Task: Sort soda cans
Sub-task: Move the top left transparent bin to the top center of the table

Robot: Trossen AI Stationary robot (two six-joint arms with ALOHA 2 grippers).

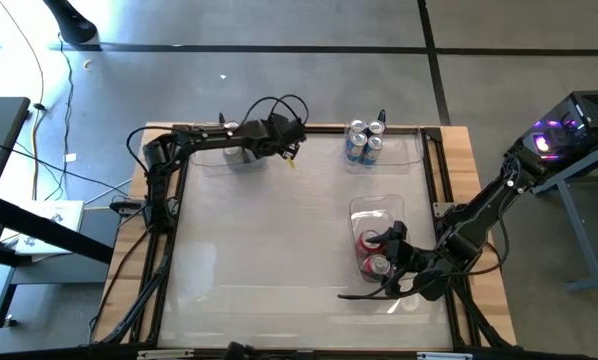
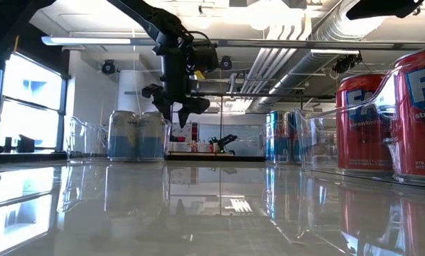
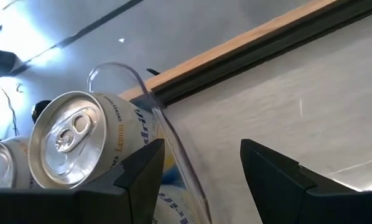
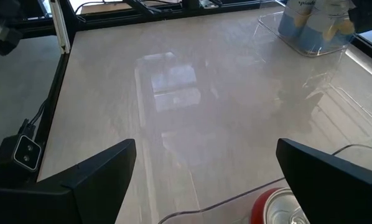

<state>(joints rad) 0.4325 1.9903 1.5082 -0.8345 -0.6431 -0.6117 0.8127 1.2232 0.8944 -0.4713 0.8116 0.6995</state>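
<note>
"Lemon" reads on the silver can (image 3: 80,140) just beside the spread, empty left gripper (image 3: 201,168); the right gripper (image 4: 204,168), spread, hangs over glossy table (image 4: 173,93).

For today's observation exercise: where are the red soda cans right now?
In the high view, the red soda cans stand in a clear bin on the table's right side, near the front, directly beside the open right gripper.
</note>
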